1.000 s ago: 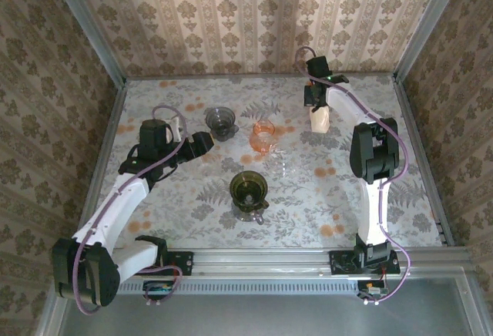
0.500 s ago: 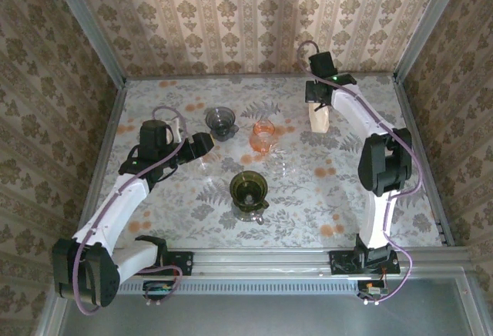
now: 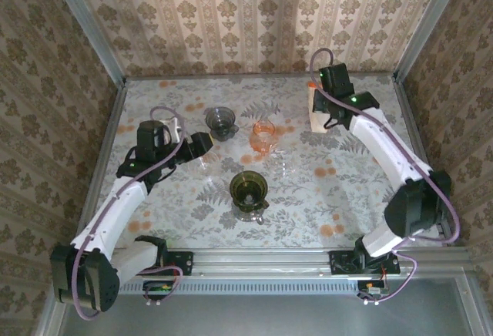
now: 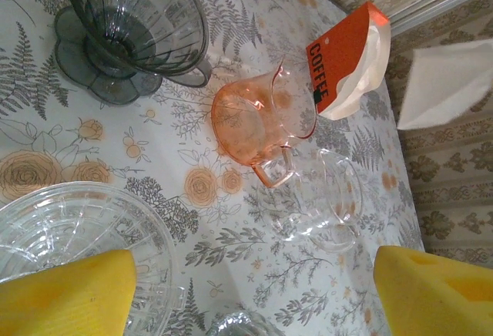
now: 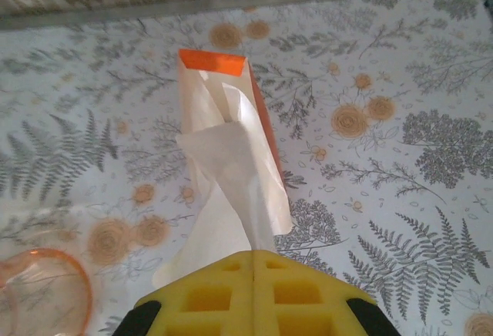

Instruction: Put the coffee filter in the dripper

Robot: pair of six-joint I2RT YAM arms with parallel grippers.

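Filter [image 5: 239, 174] pinched — right gripper [image 5: 254, 256] has risen.

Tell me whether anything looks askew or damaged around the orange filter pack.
The white paper filter pinched in the shut right gripper looks twisted and creased rather than a neat cone. More white paper bulges out of the open orange filter pack. Nothing looks tipped or spilled.

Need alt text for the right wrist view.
The yellow-padded right end effector is shut on a white paper coffee filter, in front of an orange-edged filter pack on the floral-patterned table. The rim of an orange glass vessel shows at lower left.
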